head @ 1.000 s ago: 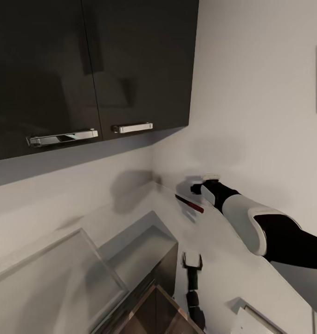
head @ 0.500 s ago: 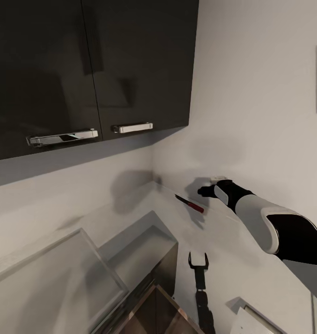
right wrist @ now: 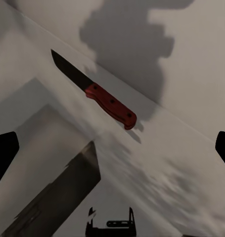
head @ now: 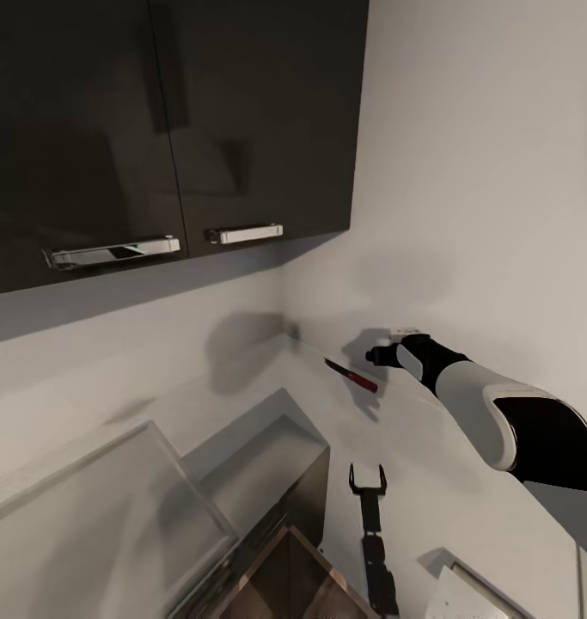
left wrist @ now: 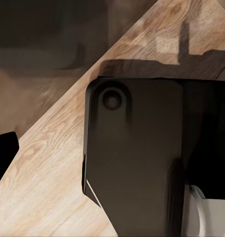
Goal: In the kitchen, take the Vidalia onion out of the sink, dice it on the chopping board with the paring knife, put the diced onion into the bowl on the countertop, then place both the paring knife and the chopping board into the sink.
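The paring knife (head: 351, 376), with a dark blade and red handle (right wrist: 111, 105), lies flat on the pale countertop (head: 431, 481) close to the wall. My right gripper (head: 376, 354) hovers just right of the knife's handle end without touching it. In the right wrist view its black fingertips (right wrist: 3, 150) sit at opposite edges, wide apart and open, with nothing between them. My left gripper (head: 367, 480) is over the wooden floor, its two fingers spread open and empty. A grey recessed basin (head: 263, 460) that looks like the sink lies left of the knife.
Dark glossy wall cabinets (head: 173, 129) with chrome handles hang above. A flat grey panel (head: 95, 516) lies beside the basin. The corner of a white object (head: 469, 597) shows at the bottom right. The left wrist view shows wooden floor (left wrist: 53, 163) and a dark robot part (left wrist: 137, 158).
My right gripper has drawn back to the right, away from the knife, which stays where it was.
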### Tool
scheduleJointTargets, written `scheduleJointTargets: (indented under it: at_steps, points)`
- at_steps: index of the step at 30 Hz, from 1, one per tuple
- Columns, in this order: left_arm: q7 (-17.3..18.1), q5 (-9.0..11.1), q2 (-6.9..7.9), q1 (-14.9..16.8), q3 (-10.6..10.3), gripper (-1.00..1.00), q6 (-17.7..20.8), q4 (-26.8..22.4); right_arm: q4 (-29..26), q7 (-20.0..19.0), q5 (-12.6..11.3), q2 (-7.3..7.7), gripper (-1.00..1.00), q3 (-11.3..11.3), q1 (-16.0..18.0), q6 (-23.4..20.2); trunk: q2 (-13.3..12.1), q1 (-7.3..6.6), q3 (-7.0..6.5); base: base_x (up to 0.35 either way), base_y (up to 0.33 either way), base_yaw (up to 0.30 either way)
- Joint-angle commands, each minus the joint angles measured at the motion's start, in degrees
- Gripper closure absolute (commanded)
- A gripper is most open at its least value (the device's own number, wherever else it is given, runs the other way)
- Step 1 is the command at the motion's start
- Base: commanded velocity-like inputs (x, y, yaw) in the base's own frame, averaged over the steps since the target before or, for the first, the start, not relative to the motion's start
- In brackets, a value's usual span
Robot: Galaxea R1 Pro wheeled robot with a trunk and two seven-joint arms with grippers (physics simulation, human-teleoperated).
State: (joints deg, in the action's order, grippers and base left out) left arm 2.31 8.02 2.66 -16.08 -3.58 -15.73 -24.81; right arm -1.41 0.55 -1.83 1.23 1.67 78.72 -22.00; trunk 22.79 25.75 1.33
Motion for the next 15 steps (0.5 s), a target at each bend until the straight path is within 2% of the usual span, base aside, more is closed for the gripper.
scheduleJointTargets:
  at_steps: [1, 15]
  points:
    - [0.06, 0.59, 0.07, 0.00, -0.37, -1.00, -0.09, -0.07, -0.10, 0.06, -0.19, 0.00, -1.00, 0.16, 0.03, -0.35, 0.13, 0.04, 0.21, 0.000, 0.000, 0.000]
    - [0.06, 0.68, 0.06, 0.00, -0.37, -1.00, -0.09, 0.02, -0.08, -0.02, -0.10, 0.16, -1.00, 0.09, 0.03, -0.32, 0.13, 0.04, 1.49, 0.000, 0.000, 0.000]
